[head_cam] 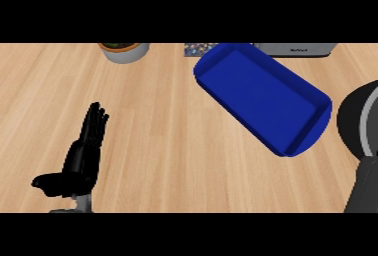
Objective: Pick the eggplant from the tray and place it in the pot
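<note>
Eggplant is nowhere in sight: the blue tray point(258, 95) shows bare, so it may be off with the right arm point(365, 185), whose hand stays hidden. Pot point(358, 120) peeks in at right; left hand point(81, 160) rests with fingers straight on the counter point(162, 145).

The tray point(262, 97) lies on the counter point(170, 150) in the right half of the view, set at a slant: one end is toward the far edge near the middle, the other is nearer and farther right. Just right of the tray's near end, the pot point(356, 120) sits at the view's right edge, partly cut off. Behind the tray, along the far edge, stands a boxy appliance point(295, 49), with a small patterned item point(196, 49) beside it to the left. Farther left on the far edge is a potted plant point(123, 51). The left robot hand point(80, 162) rests at the near left, fingers pointing away, well apart from the tray.
</note>
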Controlling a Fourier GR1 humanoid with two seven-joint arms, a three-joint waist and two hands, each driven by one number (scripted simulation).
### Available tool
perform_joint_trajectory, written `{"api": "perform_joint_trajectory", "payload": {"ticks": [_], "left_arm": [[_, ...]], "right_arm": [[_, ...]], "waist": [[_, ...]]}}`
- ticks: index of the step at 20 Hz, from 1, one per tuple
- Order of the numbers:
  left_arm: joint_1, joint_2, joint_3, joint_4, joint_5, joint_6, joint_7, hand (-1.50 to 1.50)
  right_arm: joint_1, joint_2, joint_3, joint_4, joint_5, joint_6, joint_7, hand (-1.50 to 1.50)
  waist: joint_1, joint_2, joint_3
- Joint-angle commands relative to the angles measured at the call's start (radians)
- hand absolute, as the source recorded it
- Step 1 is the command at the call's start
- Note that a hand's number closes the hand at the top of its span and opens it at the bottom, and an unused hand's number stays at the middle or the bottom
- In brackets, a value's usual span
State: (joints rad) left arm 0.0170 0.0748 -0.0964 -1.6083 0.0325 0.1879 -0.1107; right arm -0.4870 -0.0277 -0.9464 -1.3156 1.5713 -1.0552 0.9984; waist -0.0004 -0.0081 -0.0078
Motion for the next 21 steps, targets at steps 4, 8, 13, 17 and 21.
{"api": "perform_joint_trajectory", "payload": {"ticks": [4, 8, 13, 17, 21], "left_arm": [[-0.001, 0.025, 0.043, 0.011, 0.038, -0.039, -0.007, 0.0], [-0.035, -0.012, 0.015, 0.024, -0.006, 0.004, 0.011, 0.0], [-0.062, 0.007, 0.019, -0.006, 0.002, -0.013, 0.073, 0.0], [-0.02, 0.019, 0.041, -0.011, 0.019, -0.029, 0.022, 0.0], [-0.02, 0.002, 0.03, -0.001, -0.001, -0.007, 0.025, 0.0]], "right_arm": [[0.285, 0.027, 0.226, -0.195, -0.038, -0.122, 0.153, -1.5], [0.439, 0.028, 0.34, -0.303, -0.024, -0.101, 0.279, -1.5], [0.496, 0.028, 0.346, -0.361, 0.058, -0.117, 0.365, -1.5], [0.608, 0.028, 0.325, -0.455, 0.035, -0.157, 0.369, -1.5], [0.652, 0.028, 0.33, -0.513, 0.071, -0.138, 0.427, -1.5]], "waist": [[0.0, 0.003, 0.007], [-0.004, 0.005, 0.007], [-0.003, 0.007, 0.008], [-0.01, 0.004, 0.008], [-0.009, 0.006, 0.008]]}}
